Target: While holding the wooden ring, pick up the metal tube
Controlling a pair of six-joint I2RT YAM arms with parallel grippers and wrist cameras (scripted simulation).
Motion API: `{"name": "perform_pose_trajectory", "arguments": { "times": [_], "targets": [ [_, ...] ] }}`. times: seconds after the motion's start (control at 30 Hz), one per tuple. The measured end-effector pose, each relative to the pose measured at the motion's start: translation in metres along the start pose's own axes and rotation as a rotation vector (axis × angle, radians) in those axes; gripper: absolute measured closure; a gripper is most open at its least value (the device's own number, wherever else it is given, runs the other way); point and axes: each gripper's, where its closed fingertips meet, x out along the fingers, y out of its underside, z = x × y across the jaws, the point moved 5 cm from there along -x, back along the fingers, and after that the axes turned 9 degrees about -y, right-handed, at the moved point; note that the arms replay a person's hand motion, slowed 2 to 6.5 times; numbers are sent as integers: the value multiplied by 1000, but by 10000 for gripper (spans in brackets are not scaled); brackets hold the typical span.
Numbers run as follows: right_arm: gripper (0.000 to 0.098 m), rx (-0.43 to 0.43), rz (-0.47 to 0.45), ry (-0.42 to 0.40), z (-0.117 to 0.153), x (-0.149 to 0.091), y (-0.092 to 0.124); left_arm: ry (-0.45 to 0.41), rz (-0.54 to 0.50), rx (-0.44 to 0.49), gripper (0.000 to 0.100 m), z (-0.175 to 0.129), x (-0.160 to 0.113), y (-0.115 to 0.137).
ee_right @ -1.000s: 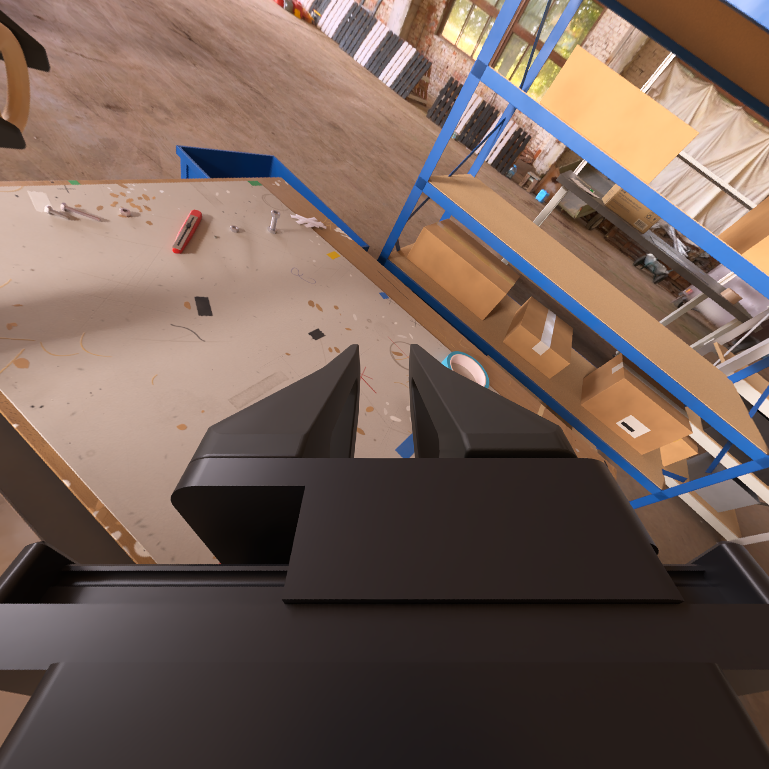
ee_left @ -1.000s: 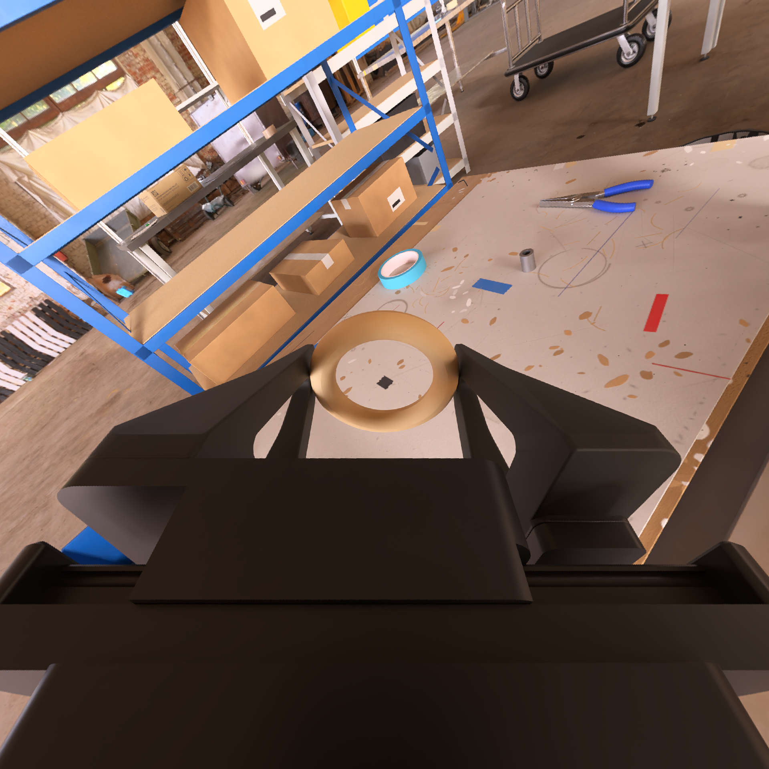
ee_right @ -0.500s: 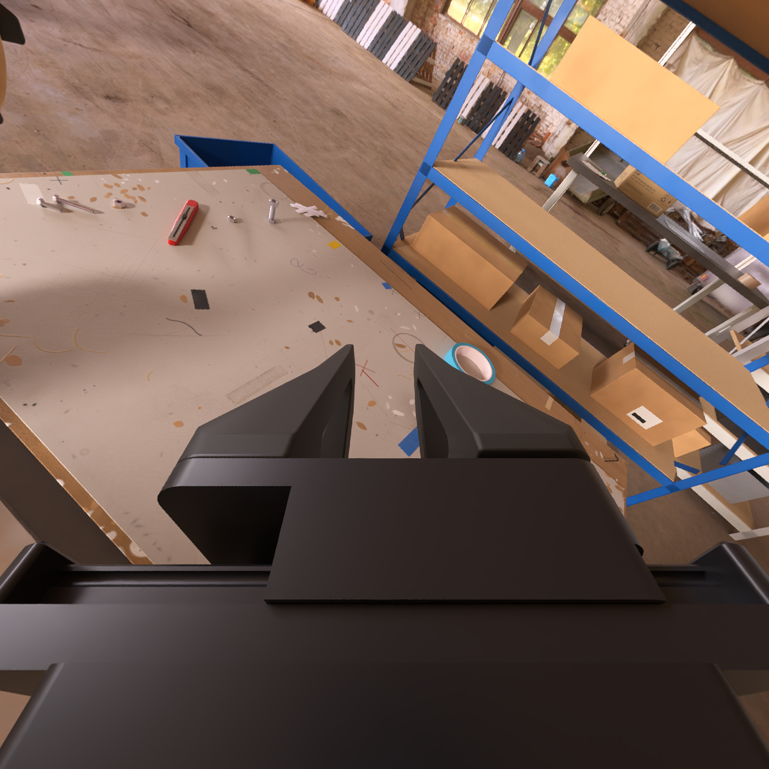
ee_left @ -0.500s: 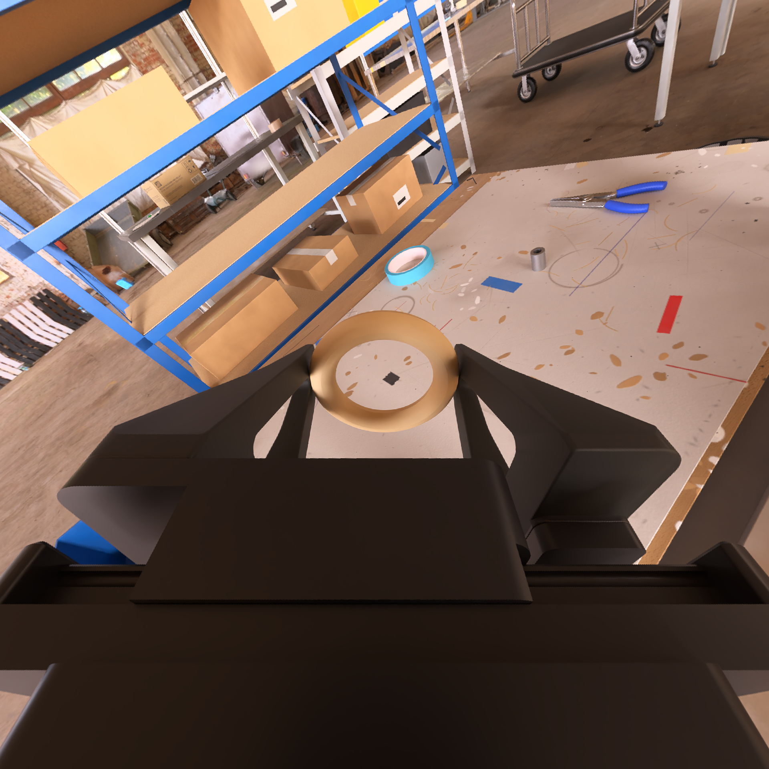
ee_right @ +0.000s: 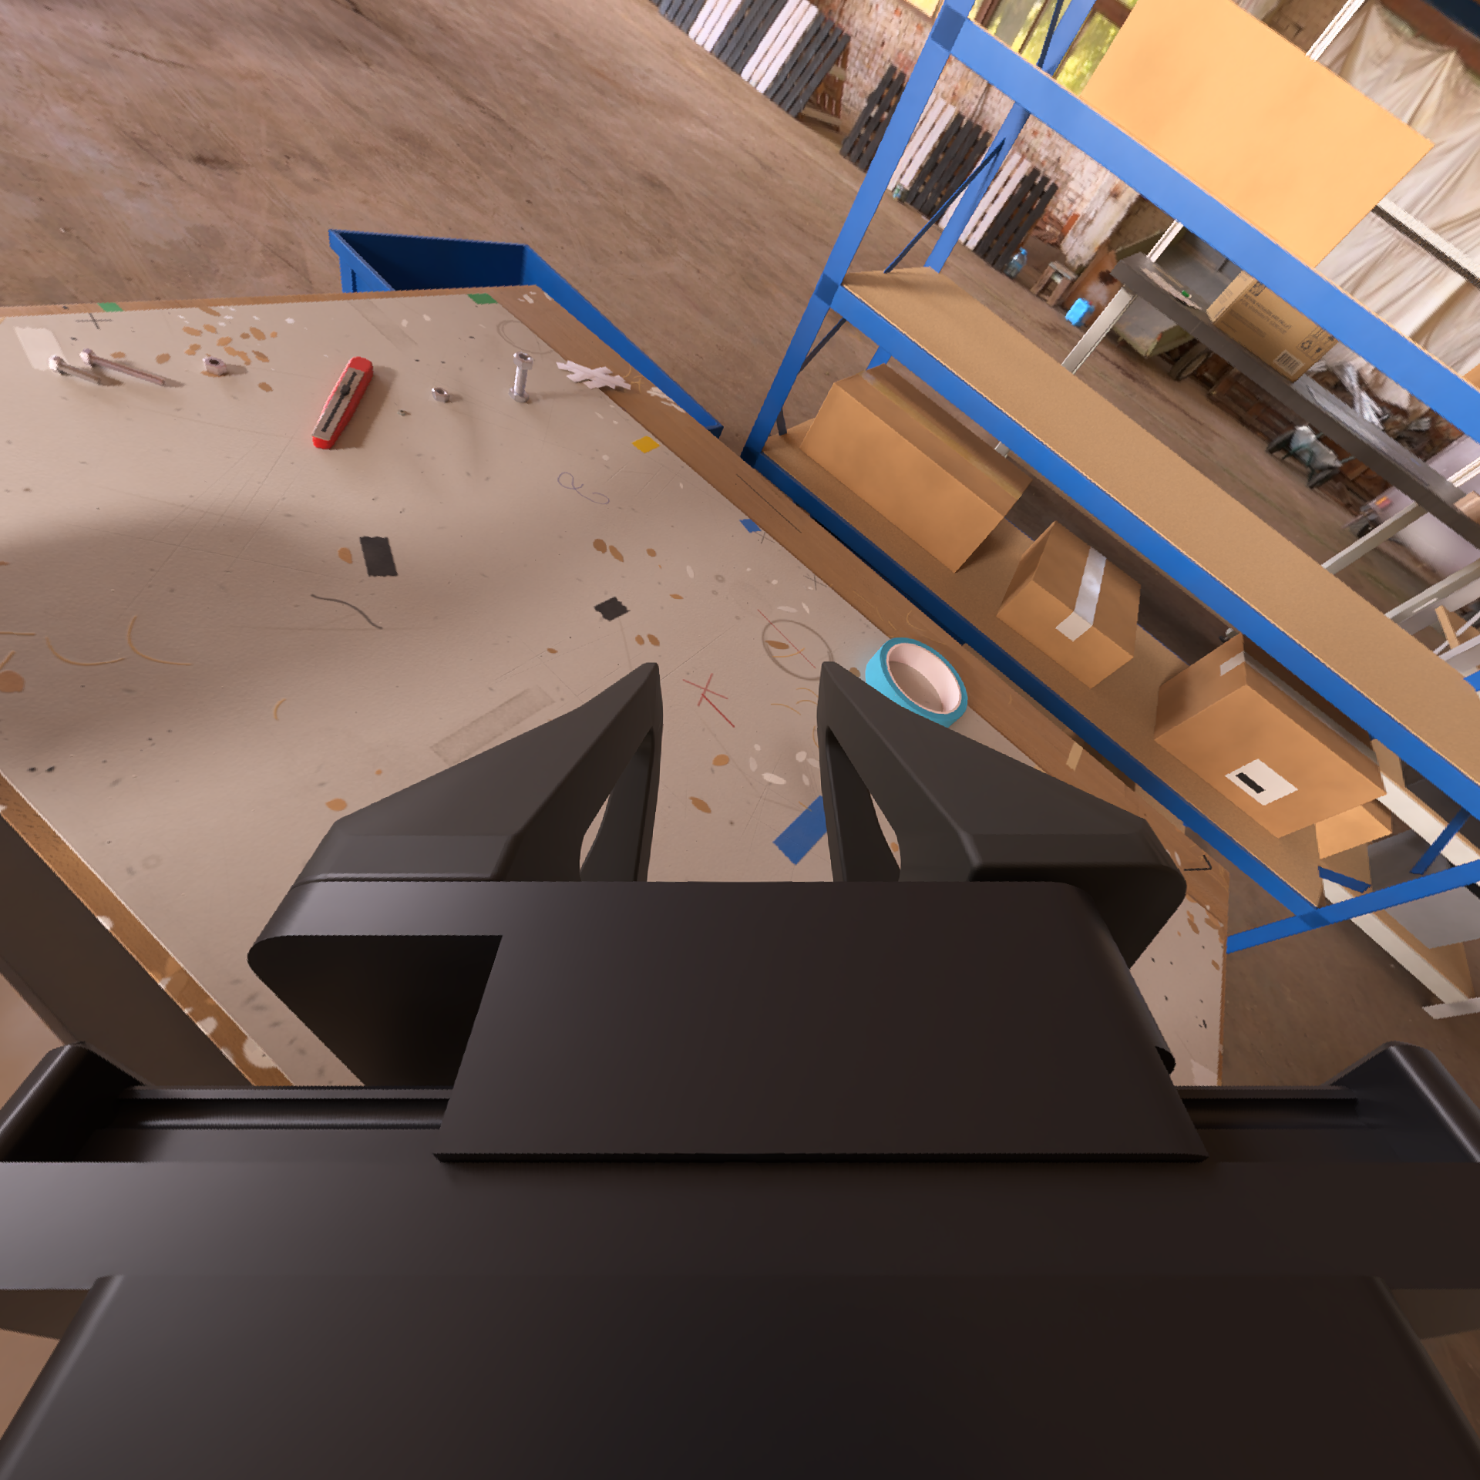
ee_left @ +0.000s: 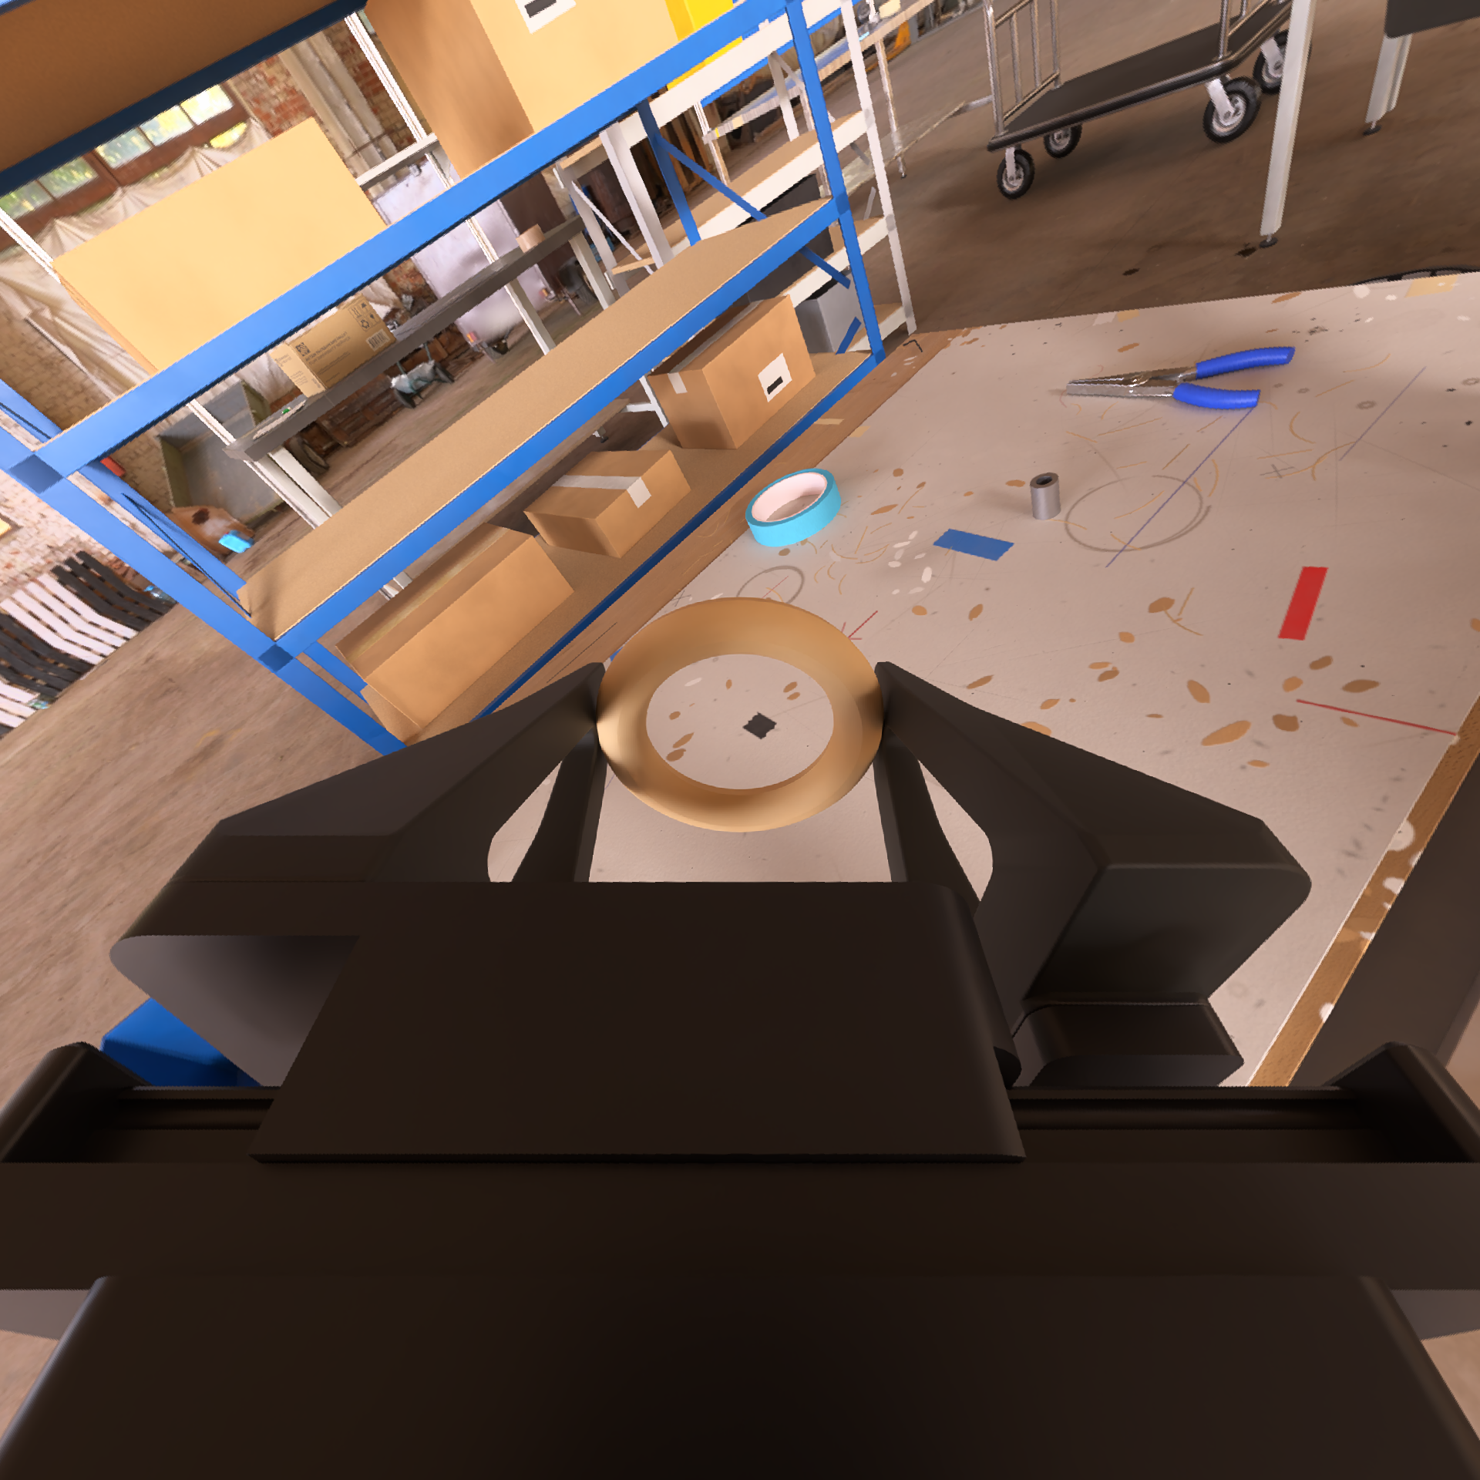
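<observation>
table [ee_left: 1201,721] lying under both tools | left tool [ee_left: 738,713] pinching the wooden ring [ee_left: 737,801] by its outer edge, above the table | right tool [ee_right: 738,689] hanging spread and empty, tape roll [ee_right: 921,685] just beyond its right fingertip | metal tube [ee_left: 1044,496] standing upright on the table, well ahead-right of the left tool, between tape roll and pliers [ee_left: 1185,383]

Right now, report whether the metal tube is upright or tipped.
Upright: the metal tube stands on end on the table, its open top facing up, untouched.
</observation>
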Motion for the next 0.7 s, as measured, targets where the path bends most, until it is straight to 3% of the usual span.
{"name": "perform_pose_trajectory", "arguments": {
  "times": [0.7],
  "targets": [
    [623, -1, 40, -9, 3, 11, 7, -18, -13, 5, 453, 8, -4, -2]
  ]
}}
